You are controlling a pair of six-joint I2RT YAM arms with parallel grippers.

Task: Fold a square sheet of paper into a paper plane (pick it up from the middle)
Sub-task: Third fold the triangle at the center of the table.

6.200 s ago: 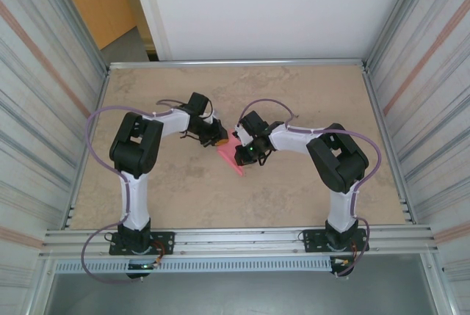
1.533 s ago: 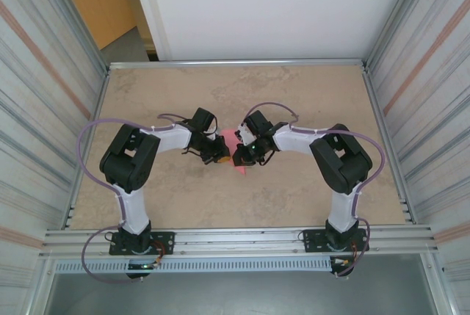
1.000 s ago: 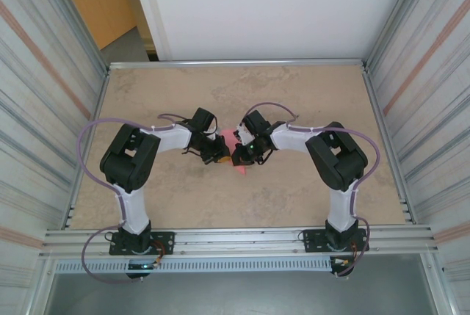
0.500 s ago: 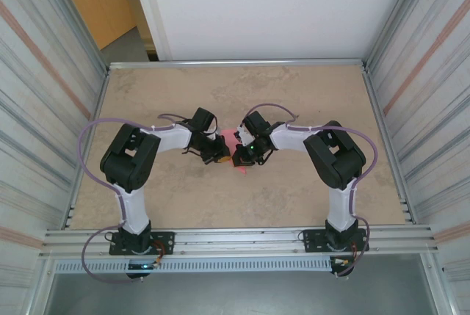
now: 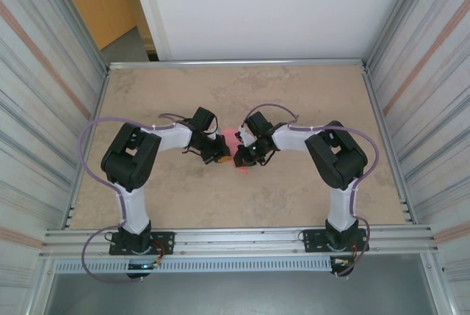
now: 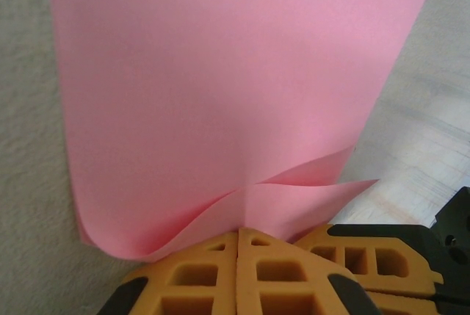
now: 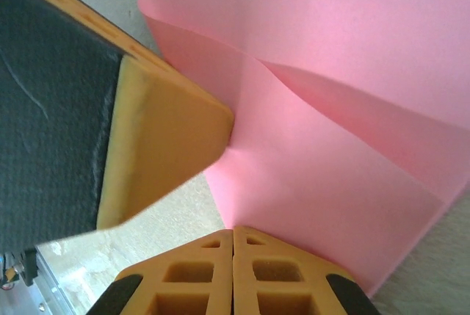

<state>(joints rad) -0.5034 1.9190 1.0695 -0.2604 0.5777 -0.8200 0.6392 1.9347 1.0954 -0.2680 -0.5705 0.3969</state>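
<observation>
Where the two arms meet over the middle of the table [image 5: 294, 197], the left gripper [image 5: 222, 156] and the right gripper [image 5: 238, 158] stand tip to tip, almost touching. The square sheet of paper [image 5: 231, 139] shows between them and just beyond them, and a small pink corner pokes out on their near side.

Both grippers are clamped tight, their yellow fingers pressed flat together with no gap between them, and each has hold of the paper.

In the left wrist view, the left gripper [image 6: 237, 236] pinches an edge of the square sheet of paper [image 6: 220, 73], which spreads straight ahead of the fingertips as a broad pink panel. Right at the tips the paper bends into a soft curl on the left. Two overlapping flaps fan out to the right.

In the right wrist view, the right gripper [image 7: 233, 233] is closed on the edge of the folded paper [image 7: 330, 73], which runs ahead and to the right of it. A diagonal crease and a layered flap cross the pink surface. One of the left gripper's fingers [image 7: 169, 139] comes in from the left, and its tip touches the paper just ahead of the right gripper's fingertips.

I cannot tell whether the paper rests on the table or hangs clear of it.
</observation>
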